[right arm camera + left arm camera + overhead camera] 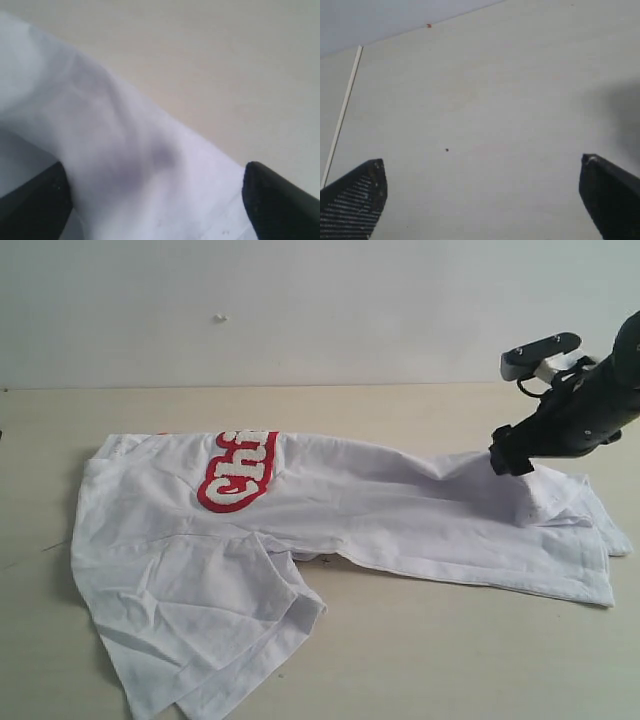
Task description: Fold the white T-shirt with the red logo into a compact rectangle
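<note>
The white T-shirt (pixel 400 510) lies crumpled and stretched across the table, one sleeve folded out towards the front left. Its red logo (pixel 238 472) shows only in part near the back left, where a fold cuts it off. My right gripper (pixel 508 455) is down at the shirt's right end, where the cloth rises in a ridge. In the right wrist view that gripper (pixel 153 170) is open wide, and the ridge of the white T-shirt (pixel 100 130) runs between its fingers. My left gripper (pixel 481 160) is open over bare table with nothing between its jaws. It does not show in the exterior view.
The pale wooden table (pixel 450 650) has bare surface in front of and behind the shirt. A white wall (pixel 300 300) closes the back. A thin white strip (pixel 342 115) runs along the table in the left wrist view.
</note>
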`<state>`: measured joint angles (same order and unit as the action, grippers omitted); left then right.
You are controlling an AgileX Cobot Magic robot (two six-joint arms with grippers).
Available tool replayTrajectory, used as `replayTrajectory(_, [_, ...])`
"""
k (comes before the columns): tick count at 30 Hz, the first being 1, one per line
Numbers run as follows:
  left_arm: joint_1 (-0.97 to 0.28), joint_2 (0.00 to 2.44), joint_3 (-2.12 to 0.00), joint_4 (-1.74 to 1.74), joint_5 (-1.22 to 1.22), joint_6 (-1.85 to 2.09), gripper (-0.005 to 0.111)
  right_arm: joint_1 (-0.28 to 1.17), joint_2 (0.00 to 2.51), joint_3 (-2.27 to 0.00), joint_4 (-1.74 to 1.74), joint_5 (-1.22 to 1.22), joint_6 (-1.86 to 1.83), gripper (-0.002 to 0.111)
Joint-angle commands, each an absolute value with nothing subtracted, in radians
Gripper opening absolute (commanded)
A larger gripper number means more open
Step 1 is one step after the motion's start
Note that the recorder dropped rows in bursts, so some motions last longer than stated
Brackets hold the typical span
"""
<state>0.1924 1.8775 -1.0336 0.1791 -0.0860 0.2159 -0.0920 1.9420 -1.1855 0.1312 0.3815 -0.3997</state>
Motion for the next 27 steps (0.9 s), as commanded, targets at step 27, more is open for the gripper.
replayTrajectory(27, [-0.091,1.827,-1.038,0.171,0.024,0.210,0.105,-0.176,1.899,-1.223,0.041,0.160,-0.259,0.085])
